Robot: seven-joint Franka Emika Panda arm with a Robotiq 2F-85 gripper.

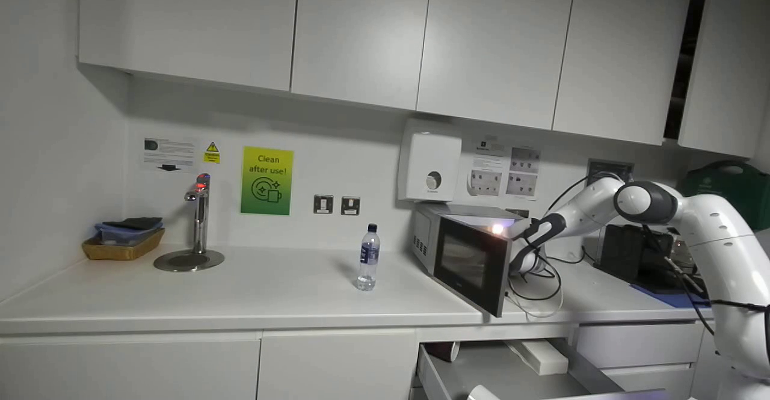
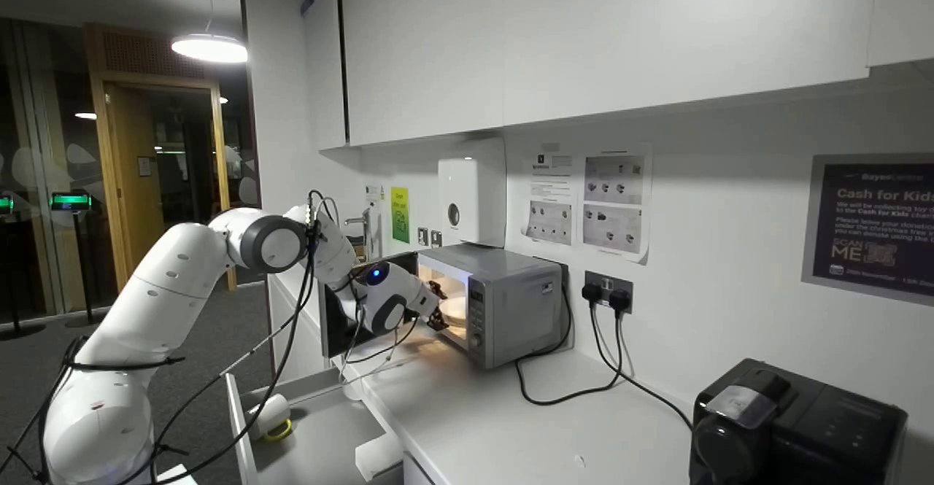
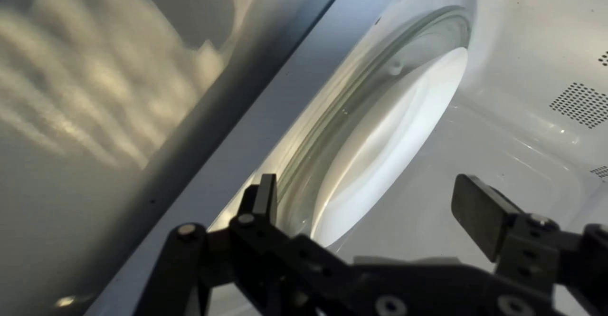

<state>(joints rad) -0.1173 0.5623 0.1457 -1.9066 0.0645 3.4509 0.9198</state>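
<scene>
The fingers (image 3: pixel 480 214) are released, spread wide apart in the mouth of the lit microwave (image 2: pixel 518 303). On the wrist view's clock face a white dish (image 3: pixel 394 147) lies between 12 and 1 o'clock from the gap between them, its near end close to the finger at 9 o'clock; whether the two touch I cannot tell. The dish sits on a glass turntable (image 3: pixel 349 111), whose rim shows at 10 o'clock from it. In an exterior view the microwave stands on the table (image 1: pixel 271 286) with its door (image 1: pixel 469 261) swung out; from it, a water bottle (image 1: pixel 368 261) stands upright at 9 o'clock, a dispenser (image 1: pixel 429 153) hangs at 11 o'clock, and a drawer (image 1: pixel 481 370) is pulled out toward 5. In an exterior view a white mug (image 2: pixel 268 413) lies in that drawer at the microwave's 8 o'clock, a black coffee machine (image 2: pixel 795 427) at its 4 o'clock
</scene>
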